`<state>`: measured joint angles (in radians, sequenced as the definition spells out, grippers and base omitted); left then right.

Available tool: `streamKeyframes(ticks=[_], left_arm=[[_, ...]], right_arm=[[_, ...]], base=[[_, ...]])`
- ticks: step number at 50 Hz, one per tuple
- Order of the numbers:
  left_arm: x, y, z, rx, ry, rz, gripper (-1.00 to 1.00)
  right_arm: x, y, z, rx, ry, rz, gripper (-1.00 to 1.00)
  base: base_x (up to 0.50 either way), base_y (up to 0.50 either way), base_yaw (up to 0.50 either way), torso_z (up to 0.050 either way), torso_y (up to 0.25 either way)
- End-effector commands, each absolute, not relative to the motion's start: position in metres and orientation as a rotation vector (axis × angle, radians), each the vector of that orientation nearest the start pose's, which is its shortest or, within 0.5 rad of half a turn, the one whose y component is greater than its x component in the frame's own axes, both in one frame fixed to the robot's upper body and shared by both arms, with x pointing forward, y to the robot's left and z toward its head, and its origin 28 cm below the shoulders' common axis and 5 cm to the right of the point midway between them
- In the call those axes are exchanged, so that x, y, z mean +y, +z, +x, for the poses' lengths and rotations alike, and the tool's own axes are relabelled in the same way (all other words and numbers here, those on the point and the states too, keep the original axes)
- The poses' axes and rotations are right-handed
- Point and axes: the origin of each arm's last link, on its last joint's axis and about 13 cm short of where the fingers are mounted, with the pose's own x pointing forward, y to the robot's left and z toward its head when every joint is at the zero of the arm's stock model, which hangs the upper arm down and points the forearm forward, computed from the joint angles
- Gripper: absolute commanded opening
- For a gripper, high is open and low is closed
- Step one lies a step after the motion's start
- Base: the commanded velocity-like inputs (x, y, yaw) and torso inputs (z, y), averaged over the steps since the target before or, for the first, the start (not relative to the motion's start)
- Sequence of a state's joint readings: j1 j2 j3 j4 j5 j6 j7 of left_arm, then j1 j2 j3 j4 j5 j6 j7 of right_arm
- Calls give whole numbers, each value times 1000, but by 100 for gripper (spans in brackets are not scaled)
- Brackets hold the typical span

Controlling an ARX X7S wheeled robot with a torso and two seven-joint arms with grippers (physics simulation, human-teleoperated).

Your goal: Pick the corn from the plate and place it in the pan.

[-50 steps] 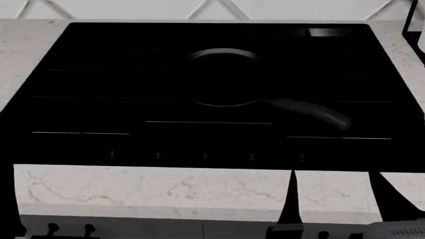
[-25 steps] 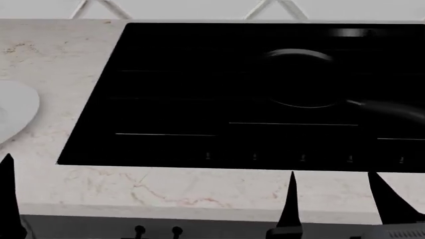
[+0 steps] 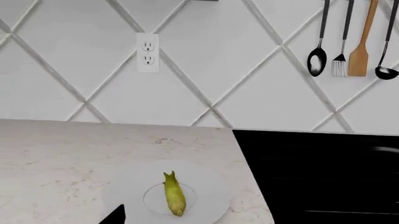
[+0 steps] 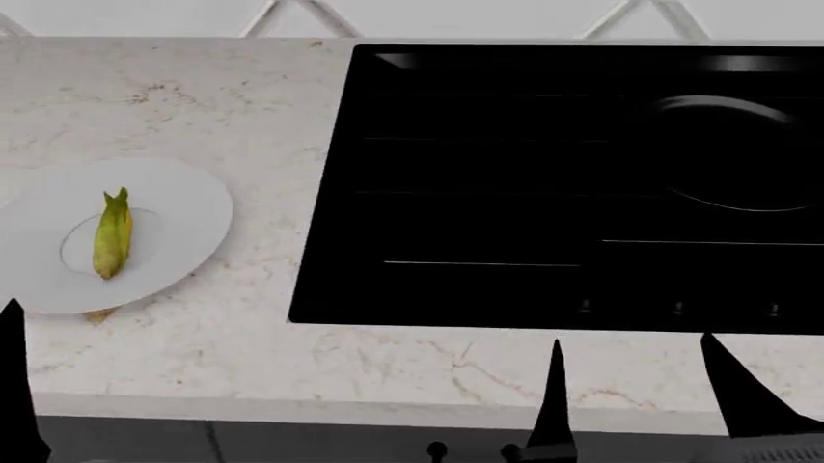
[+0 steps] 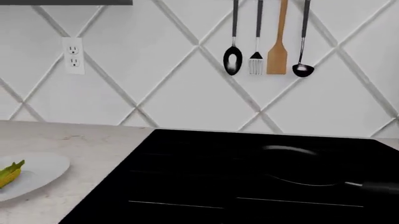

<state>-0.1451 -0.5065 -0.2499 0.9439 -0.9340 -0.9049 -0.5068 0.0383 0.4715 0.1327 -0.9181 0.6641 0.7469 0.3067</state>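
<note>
The corn (image 4: 112, 236) lies on the white plate (image 4: 193, 207) on the counter at the left; both also show in the left wrist view, the corn (image 3: 174, 196) on the plate (image 3: 212, 193), and in the right wrist view, the corn (image 5: 11, 172) on the plate (image 5: 44, 170). The black pan (image 4: 721, 101) sits on the cooktop at the far right, empty, and shows in the right wrist view (image 5: 293, 150) too. My right gripper (image 4: 644, 386) is open and empty at the counter's front edge. One left finger (image 4: 13, 376) shows near the plate; its jaws stand wide apart.
The black cooktop (image 4: 489, 193) fills the middle and right of the counter. The marble counter (image 4: 258, 96) surrounds the plate. Utensils (image 5: 268, 42) hang on the tiled back wall, and a wall outlet (image 3: 147, 52) sits above the counter.
The head view has swung left: the pan has slid to the right edge, and the plate with the corn has come fully into view. Both grippers stay low and empty.
</note>
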Motion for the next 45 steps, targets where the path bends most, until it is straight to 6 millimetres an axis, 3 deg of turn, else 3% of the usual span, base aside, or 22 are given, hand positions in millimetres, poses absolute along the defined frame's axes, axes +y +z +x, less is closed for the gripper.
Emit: streamKeyframes(ticks=[1,7,16,33,45], left_arm=[[251,186,166,-107,-8,-48,100],[253,184,167,-103,7,-50,100],[254,189,169,-120,8,-39,100],[252,192,171,-122,2,-34,100],[251,191,172,-97,-7,-40,100]], right_arm=[[-141,167,168,-123,69,-23,100],[-141,170,167,-107,56,-46,100],[-145,190,167,-190,83,-115,100],[-144,188,169,-183,84,-113,100],[-144,187,168,-180,93,-101,100]], base=[[0,0,0,0,0],[0,0,0,0,0],[132,0,0,0,0],[500,0,0,0,0],[111,0,0,0,0]])
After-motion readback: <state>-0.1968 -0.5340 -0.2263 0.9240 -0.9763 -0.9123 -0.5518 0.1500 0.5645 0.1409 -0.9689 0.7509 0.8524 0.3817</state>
